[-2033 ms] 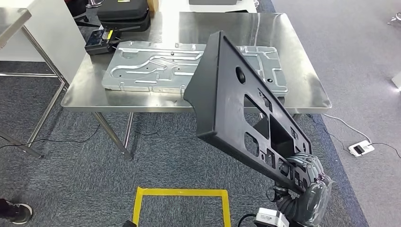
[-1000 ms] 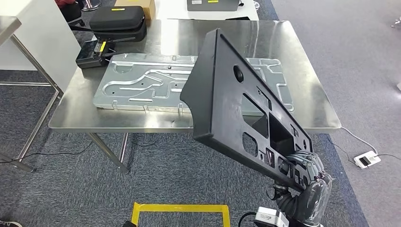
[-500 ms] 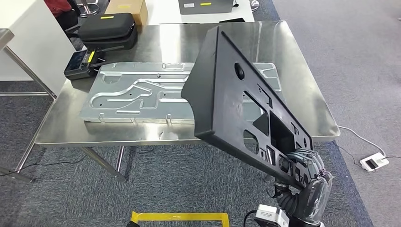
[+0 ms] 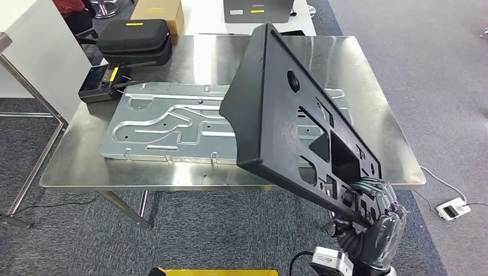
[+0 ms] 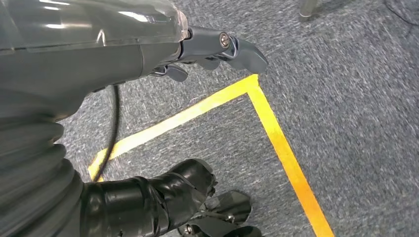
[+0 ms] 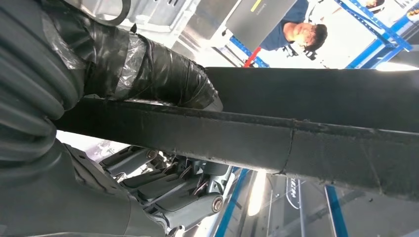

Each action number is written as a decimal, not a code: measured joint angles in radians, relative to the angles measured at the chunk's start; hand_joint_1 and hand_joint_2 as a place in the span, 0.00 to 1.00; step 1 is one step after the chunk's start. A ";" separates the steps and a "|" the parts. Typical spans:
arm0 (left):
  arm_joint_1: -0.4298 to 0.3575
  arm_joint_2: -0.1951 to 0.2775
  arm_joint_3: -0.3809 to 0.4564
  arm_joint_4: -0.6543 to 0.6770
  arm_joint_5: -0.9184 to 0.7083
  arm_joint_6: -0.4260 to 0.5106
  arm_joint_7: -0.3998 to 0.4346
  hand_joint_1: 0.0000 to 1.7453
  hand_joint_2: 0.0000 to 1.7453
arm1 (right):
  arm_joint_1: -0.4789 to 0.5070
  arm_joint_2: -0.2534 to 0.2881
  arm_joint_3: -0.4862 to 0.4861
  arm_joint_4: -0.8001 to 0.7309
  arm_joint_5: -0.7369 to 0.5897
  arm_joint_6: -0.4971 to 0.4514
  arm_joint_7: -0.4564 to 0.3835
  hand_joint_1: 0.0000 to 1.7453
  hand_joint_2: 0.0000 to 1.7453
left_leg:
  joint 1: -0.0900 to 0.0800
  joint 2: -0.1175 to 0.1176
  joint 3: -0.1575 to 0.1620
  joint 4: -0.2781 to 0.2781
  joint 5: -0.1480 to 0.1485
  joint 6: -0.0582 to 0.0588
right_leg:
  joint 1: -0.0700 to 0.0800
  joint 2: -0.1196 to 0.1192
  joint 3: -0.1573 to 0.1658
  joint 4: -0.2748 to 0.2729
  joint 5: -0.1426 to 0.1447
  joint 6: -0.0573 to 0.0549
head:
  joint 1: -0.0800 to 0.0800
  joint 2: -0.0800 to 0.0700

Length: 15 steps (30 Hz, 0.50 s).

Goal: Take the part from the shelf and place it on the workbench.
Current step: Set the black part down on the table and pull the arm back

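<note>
Black plastic makes up the large flat panel with cut-out openings, which is held tilted in the air in front of the steel table, its upper end reaching over the table's near half. The right robot hand grips the panel at its lower corner, fingers curled over the edge. In the right wrist view the taped thumb lies on one face of the panel and the fingers press against the other.

Under the panel's raised end, a long stamped silver metal plate with curved grooves lies flat on the table. A black handheld controller with a yellow stripe rests beside the plate's far left corner, and a black zippered case sits just behind it at the table's back edge. A cardboard box stands beyond the case.

The left robot hand hangs above grey carpet marked with yellow tape, holding nothing; how far its fingers are spread I cannot tell. A white power strip lies on the carpet right of the table.
</note>
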 joint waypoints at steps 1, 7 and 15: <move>0.001 0.000 0.000 0.000 0.000 0.000 0.000 0.00 1.00 | -0.001 0.000 0.000 0.000 -0.001 0.000 0.000 1.00 1.00 | 0.000 -0.001 0.011 0.000 -0.008 -0.002 | -0.003 0.000 0.002 -0.034 0.043 0.001 | 0.000 0.000; -0.003 0.000 -0.001 0.000 -0.001 0.000 0.000 0.00 1.00 | -0.012 -0.001 0.000 0.002 -0.003 0.000 0.001 1.00 1.00 | -0.005 -0.002 0.041 -0.001 -0.045 -0.031 | 0.003 0.000 0.083 -0.259 0.149 -0.019 | 0.000 0.000; -0.003 0.000 -0.001 0.000 -0.001 0.023 0.006 0.00 1.00 | -0.027 -0.001 0.004 0.006 -0.006 0.000 0.006 1.00 1.00 | 0.000 0.000 -0.129 0.288 -0.134 -0.055 | 0.000 -0.003 0.125 -0.279 0.125 -0.053 | -0.002 0.000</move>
